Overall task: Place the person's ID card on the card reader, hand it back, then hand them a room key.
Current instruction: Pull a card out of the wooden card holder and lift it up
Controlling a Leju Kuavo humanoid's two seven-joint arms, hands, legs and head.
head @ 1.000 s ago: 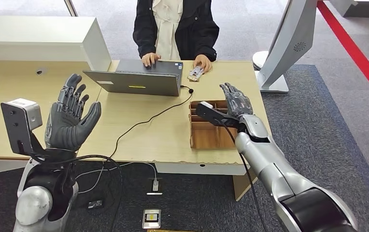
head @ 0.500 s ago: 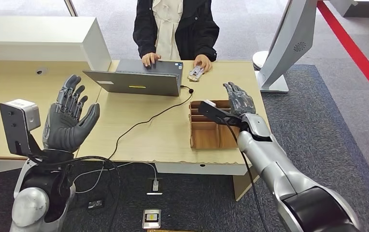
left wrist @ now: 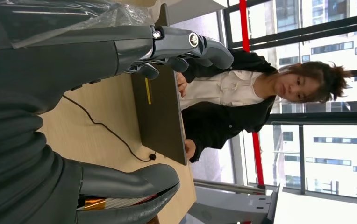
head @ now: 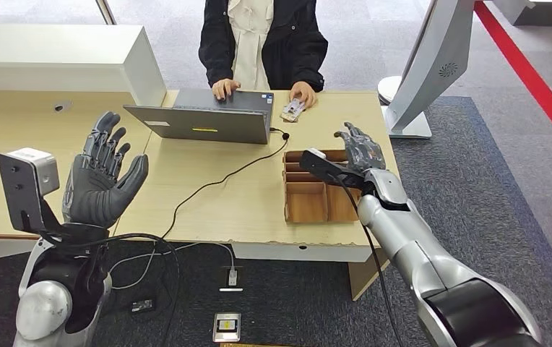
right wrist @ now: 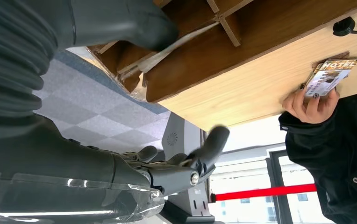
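Brown wooden divided tray [head: 309, 204] sits under my closing, empty right robot hand [head: 360, 150], so reaching far-left for the printed card [head: 292, 110] under the person's fingers [head: 304, 94] on the pale wooden counter [head: 215, 195], I risk clipping the tray rim; my left robot hand [head: 103, 181] is open, raised and empty.

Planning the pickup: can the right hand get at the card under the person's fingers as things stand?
Probably yes. The right hand is closing above the wooden tray, with bare desk between it and the card. But the person's hand rests on the card and would need to let go.
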